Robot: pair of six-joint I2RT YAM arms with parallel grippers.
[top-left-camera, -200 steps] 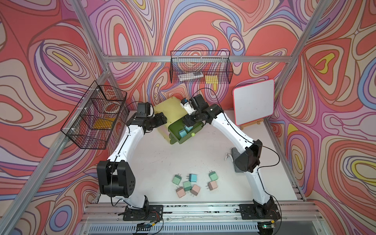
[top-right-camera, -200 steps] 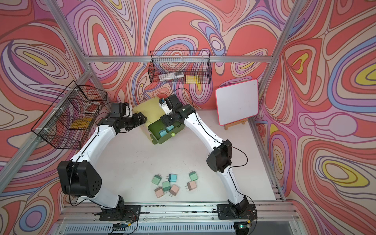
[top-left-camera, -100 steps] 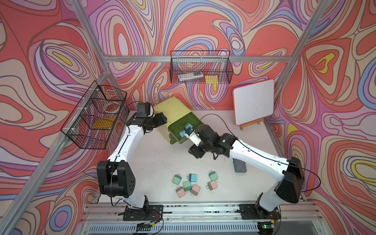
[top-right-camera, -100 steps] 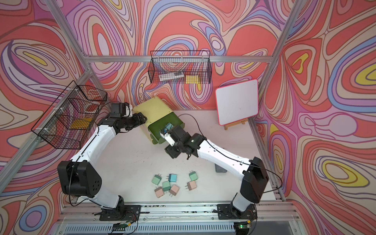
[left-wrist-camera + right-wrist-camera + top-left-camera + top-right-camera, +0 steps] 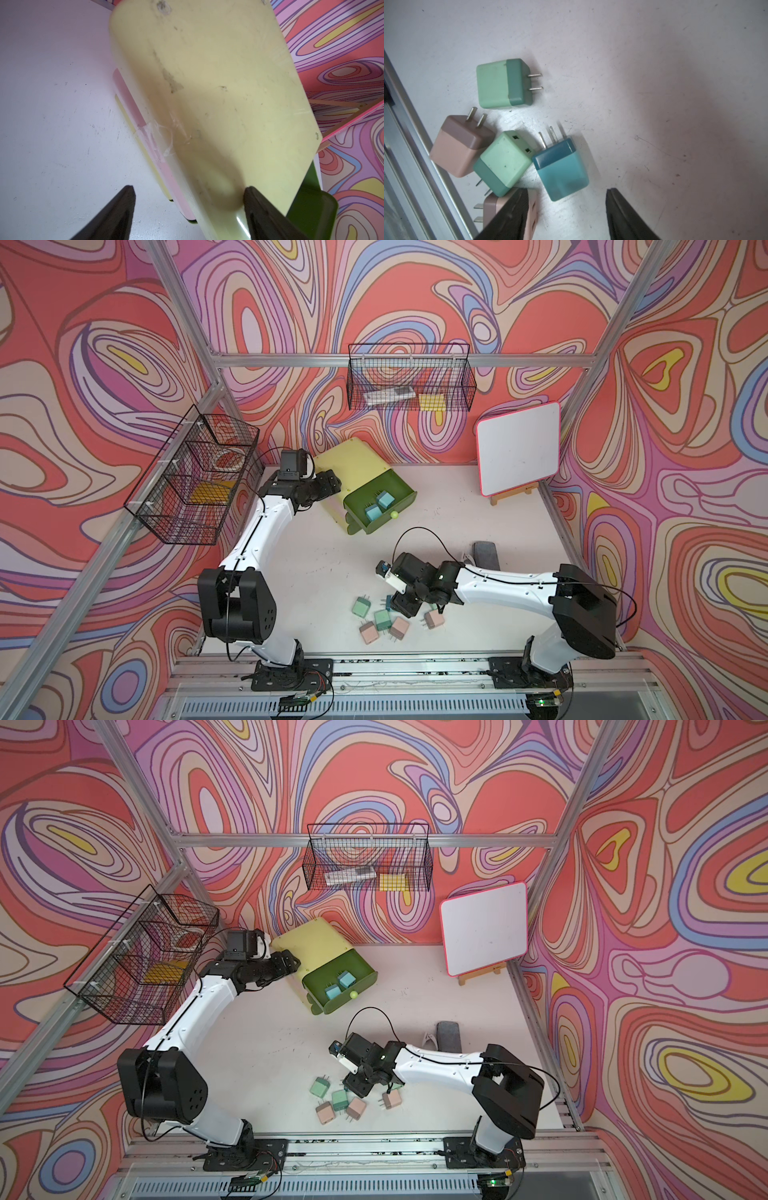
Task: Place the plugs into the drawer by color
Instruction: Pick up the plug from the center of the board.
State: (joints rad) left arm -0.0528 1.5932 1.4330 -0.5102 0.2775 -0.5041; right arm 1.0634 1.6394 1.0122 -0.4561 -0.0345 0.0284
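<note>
Now the right pincer [image 5: 566, 191] has swung from the drawer [image 5: 401, 489] to the loose plugs [image 5: 382, 620], spread, approaching the third blue plug [image 5: 561, 172]; left pincer [image 5: 189, 188], spread, braces the cabinet [image 5: 207, 83].

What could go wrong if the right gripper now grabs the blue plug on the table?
1. One finger of the right gripper overlaps a pink plug; descending may pin or shove it.
2. The blue plug sits against a green plug, which may get dragged along.
3. The left gripper only loosely straddles the cabinet, so it might shift.
</note>
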